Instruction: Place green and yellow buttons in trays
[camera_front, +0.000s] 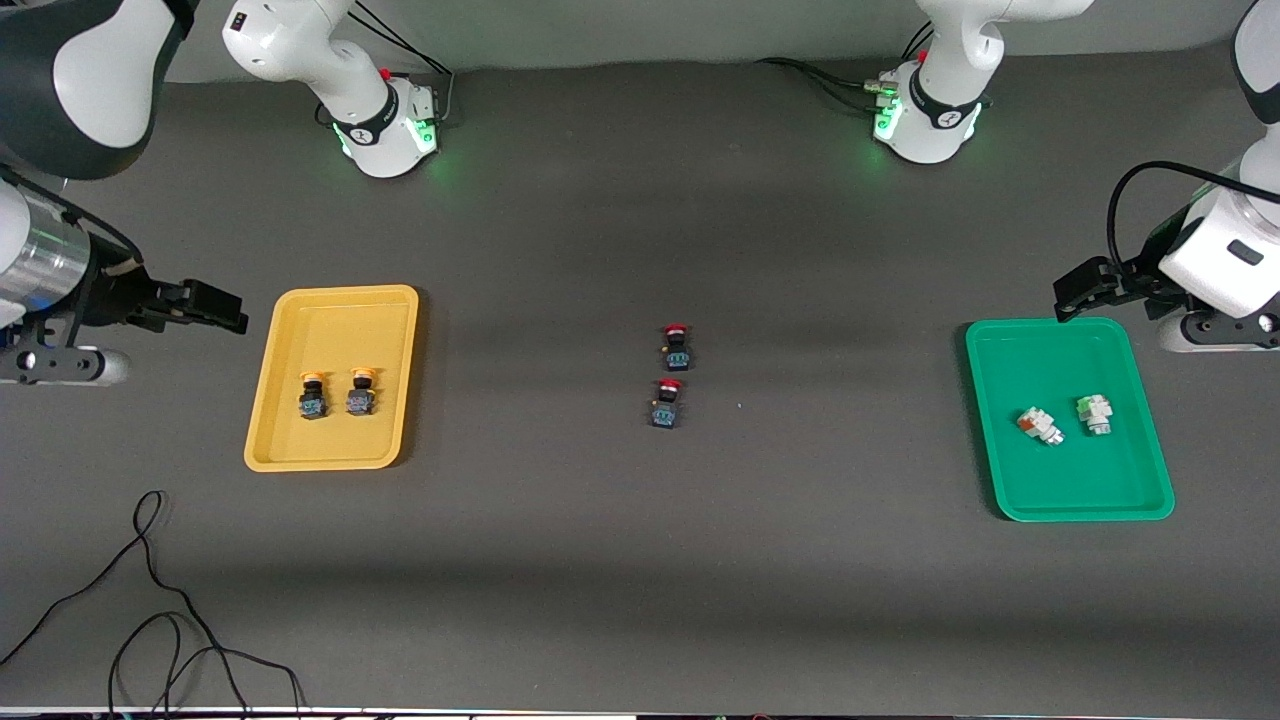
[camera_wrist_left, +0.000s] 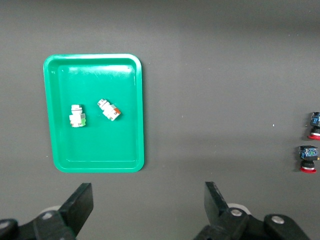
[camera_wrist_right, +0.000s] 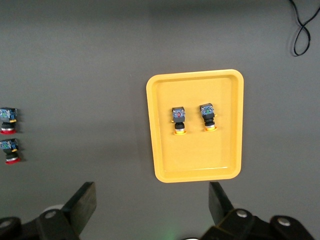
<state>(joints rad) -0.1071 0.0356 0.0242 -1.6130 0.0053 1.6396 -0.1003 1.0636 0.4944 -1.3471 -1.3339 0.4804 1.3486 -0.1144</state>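
Front view, I count: two yellow buttons (camera_front: 336, 394) in yellow tray (camera_front: 290, 445); two whitish buttons (camera_front: 1068, 420) in green tray (camera_front: 1060, 500); two red-capped switches (camera_front: 671, 374) mid-table; left gripper (camera_wrist_left: 149, 210) and right gripper (camera_wrist_right: 152, 207) both spread wide, empty.

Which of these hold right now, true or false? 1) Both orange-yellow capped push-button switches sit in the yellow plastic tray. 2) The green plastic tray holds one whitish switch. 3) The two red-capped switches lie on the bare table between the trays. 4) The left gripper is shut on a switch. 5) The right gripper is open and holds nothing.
1) True: both orange-yellow capped push-button switches stand side by side in the yellow plastic tray.
2) False: the green plastic tray holds two whitish switches.
3) True: the two red-capped switches sit on the table, in neither tray.
4) False: the left gripper is open and empty, near the green tray's edge.
5) True: the right gripper is open and empty beside the yellow tray.
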